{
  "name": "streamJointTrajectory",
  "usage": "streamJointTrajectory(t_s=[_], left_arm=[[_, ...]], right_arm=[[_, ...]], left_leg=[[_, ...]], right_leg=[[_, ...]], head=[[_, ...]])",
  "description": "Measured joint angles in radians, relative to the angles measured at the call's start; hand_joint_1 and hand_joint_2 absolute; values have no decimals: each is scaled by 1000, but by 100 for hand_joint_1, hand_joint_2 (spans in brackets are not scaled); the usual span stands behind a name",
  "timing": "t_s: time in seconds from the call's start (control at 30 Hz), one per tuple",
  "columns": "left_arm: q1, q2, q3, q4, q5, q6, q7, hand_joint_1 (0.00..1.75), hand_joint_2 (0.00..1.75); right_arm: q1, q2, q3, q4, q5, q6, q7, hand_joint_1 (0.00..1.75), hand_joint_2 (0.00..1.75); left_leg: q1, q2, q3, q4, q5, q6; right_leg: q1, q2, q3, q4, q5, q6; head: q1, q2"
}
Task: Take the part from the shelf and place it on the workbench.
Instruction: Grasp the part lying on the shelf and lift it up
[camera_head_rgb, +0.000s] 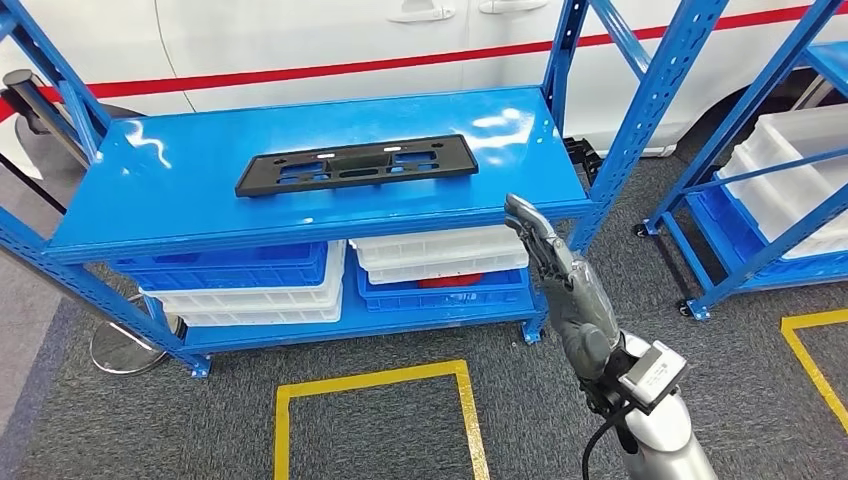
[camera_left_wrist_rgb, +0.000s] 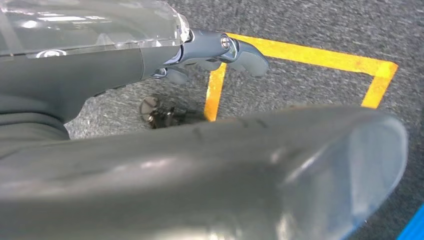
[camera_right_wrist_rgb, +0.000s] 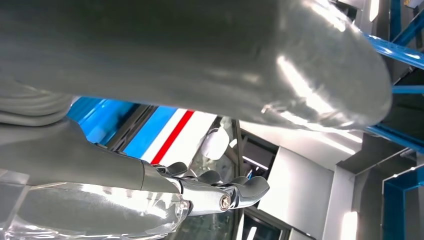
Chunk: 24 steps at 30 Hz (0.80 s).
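- The black part (camera_head_rgb: 357, 165) lies flat near the middle of the blue shelf's (camera_head_rgb: 150, 205) top board; the robot should bring its reach over the front edge and grip one long side.
- The right robot hand (camera_head_rgb: 562, 290) is raised by the shelf's front right corner, fingers extended, holding nothing.
- The left robot hand (camera_left_wrist_rgb: 210, 52) hangs over the floor, empty, fingers loosely apart.

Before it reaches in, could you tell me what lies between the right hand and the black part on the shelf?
Only bare blue shelf top, as the head view shows. The right hand is raised at the shelf's front right corner; the black part lies flat mid-shelf.
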<state>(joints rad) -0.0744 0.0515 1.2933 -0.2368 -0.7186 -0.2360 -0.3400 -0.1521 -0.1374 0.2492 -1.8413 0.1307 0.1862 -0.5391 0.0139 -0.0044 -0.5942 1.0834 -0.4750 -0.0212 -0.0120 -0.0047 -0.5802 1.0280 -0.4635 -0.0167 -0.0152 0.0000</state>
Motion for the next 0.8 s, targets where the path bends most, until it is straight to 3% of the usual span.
streamJointTrajectory(t_s=[0.07, 0.13, 0.2, 0.3, 0.33, 0.37, 0.4, 0.43, 0.47, 0.53, 0.6, 0.7, 0.73, 0.8], left_arm=[[0, 0, 0, 0, -1, -2, -2, 0, 0], [1, 0, 0, 0, -2, -3, -3, 0, 0], [2, 0, 0, 0, -2, -3, -4, 0, 0], [0, 0, 0, 0, -3, -3, -4, 0, 0], [1, 0, 0, 0, -3, -3, -4, 0, 0], [2, 0, 0, 0, -4, -3, -4, 0, 0], [2, 0, 0, 0, -6, -3, -4, 0, 0], [3, 0, 0, 0, -8, -2, -4, 0, 0], [3, 0, 0, 0, -10, -1, -4, 0, 0], [3, 0, 0, 0, -13, 0, -4, 0, 0], [5, 0, 0, 0, -14, 3, -4, 0, 0], [6, 1, 0, 0, -17, 11, -4, 0, 0], [5, 2, 0, 0, -17, 13, -4, 0, 0], [7, 2, 0, 0, -19, 16, -4, 0, 0]], right_arm=[[0, 0, 1, 0, 0, -1, 0, 0, 0], [0, 0, 3, 0, -1, -4, 0, 0, 0], [-1, 0, 6, -1, -1, -7, -1, 0, 0], [-2, 0, 9, -1, 0, -8, -2, 0, 0], [-1, 0, 10, -1, 0, -8, -2, 0, 0], [-1, 0, 11, -1, 0, -8, -2, 0, 0], [-1, 0, 12, -1, 0, -8, -1, 0, 0], [-1, 0, 12, 0, 0, -8, -2, 0, 0], [-1, 0, 12, -1, 0, -8, -2, 0, 0], [-2, 0, 12, -1, 0, -8, -3, 0, 0], [-2, 0, 12, -1, 0, -9, -5, 0, 0], [-1, 0, 13, -1, -1, -10, -9, 0, 0], [-1, 0, 13, -1, -1, -10, -11, 0, 0], [0, 0, 14, 0, -2, -10, -15, 0, 0]], left_leg=[[-3, 0, 25, -58, 11, 8], [-5, -2, 25, -63, 13, 20], [-2, -1, 29, -72, 19, 35], [-3, -1, 31, -76, 21, 48], [-5, -1, 31, -76, 20, 50], [-6, -2, 32, -76, 19, 50], [-7, -2, 33, -76, 17, 51], [-8, -4, 37, -76, 15, 50], [-9, -5, 40, -76, 12, 49], [-13, -6, 45, -74, 5, 41], [-15, -6, 46, -74, 0, 32], [-13, -4, 44, -56, -14, 15], [-13, -3, 27, -20, -32, 9], [-8, -2, -41, 105, -79, -1]], right_leg=[[3, 0, -2, 1, 1, 10], [4, 0, -3, -2, 2, 22], [1, 1, -13, 25, -19, 32], [-1, 3, -94, 197, -107, 40], [-1, 3, -123, 253, -125, 41], [-1, 3, -139, 280, -124, 41], [-1, 3, -136, 269, -105, 39], [-1, 3, -113, 219, -69, 36], [0, 3, -78, 146, -32, 31], [5, 3, -19, 26, 6, 21], [10, 4, -5, -4, 3, 15], [4, 5, 6, -15, 2, 3], [1, 4, 13, -20, 0, -3], [0, 1, 24, -22, -9, -10]], head=[[1, 0], [1, 0], [1, 0], [1, 0], [1, 0], [1, 0], [1, 0], [1, 0], [2, 0], [1, 0], [1, 0], [0, 0], [0, 0], [-1, 0]])
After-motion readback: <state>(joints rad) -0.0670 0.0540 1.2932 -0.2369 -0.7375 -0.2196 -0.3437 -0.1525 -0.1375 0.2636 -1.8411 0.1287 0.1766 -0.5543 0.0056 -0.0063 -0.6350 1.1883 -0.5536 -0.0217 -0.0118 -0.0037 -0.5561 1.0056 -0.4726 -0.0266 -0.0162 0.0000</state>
